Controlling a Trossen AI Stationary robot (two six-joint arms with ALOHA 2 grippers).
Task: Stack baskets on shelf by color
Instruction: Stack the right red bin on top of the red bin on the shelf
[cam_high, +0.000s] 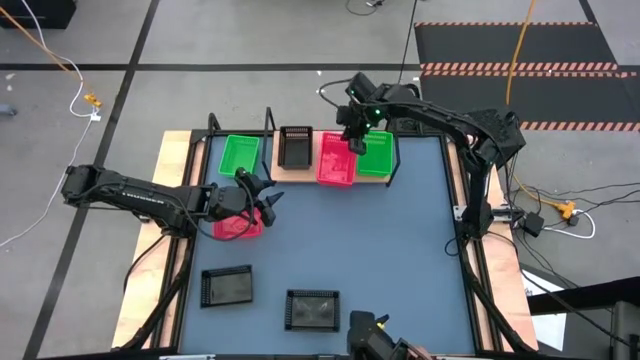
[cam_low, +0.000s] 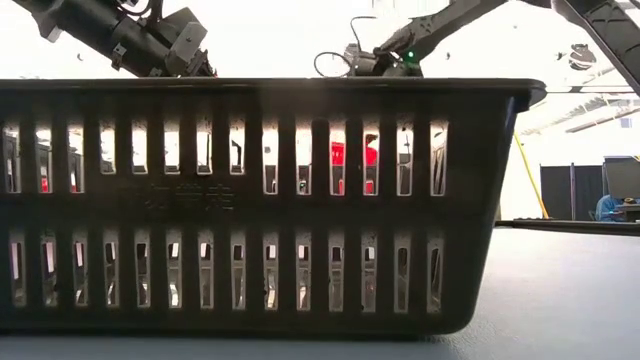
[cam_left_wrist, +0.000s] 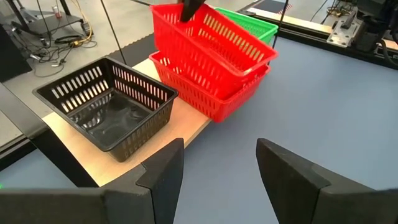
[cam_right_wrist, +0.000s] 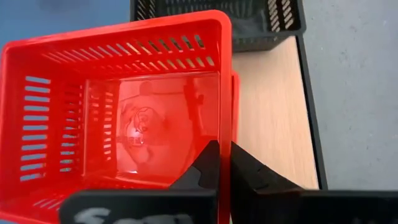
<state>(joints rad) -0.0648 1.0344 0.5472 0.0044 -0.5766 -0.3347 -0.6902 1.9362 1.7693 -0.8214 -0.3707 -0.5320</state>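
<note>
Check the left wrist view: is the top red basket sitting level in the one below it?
No. The top red basket sits tilted in the lower red basket on the shelf.

Right gripper reaches forward with jaws pinched closed; left gripper hovers, jaws apart.

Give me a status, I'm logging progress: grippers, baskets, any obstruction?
Right gripper shut on the upper red basket's wall, tilted over the red one on the shelf. Left gripper open, empty. No obstruction seen.
</note>
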